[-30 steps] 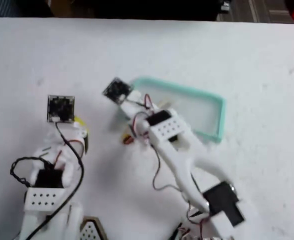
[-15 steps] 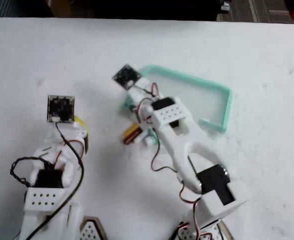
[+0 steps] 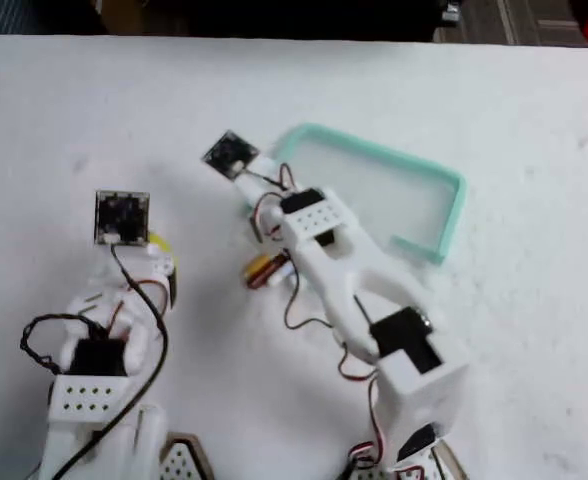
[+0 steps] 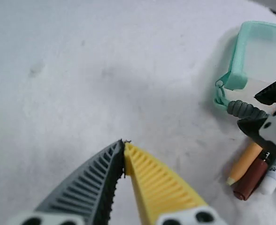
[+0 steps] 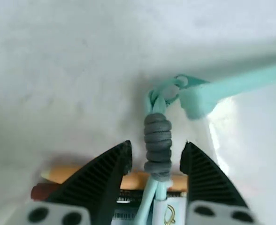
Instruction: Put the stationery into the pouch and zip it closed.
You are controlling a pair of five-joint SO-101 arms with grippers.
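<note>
Shifts right gripper (image 5: 156, 143) leftward by pouch (image 3: 446, 215) corner, spread astride grey zipper pull (image 5: 157, 131); keeps left gripper (image 4: 124, 143) closed over white bench (image 3: 494, 100); stationery (image 3: 264, 270) print unreadable.

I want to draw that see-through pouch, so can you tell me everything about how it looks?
The pouch is a flat rectangle with see-through, plastic-looking sides and a mint-green edge running round it. It lies flat on the white table. At one corner is its zip pull, a mint cord wrapped in a grey knotted grip. The right gripper stands open with a finger on either side of that pull. The stationery lies on the table beside that corner, not inside.
</note>
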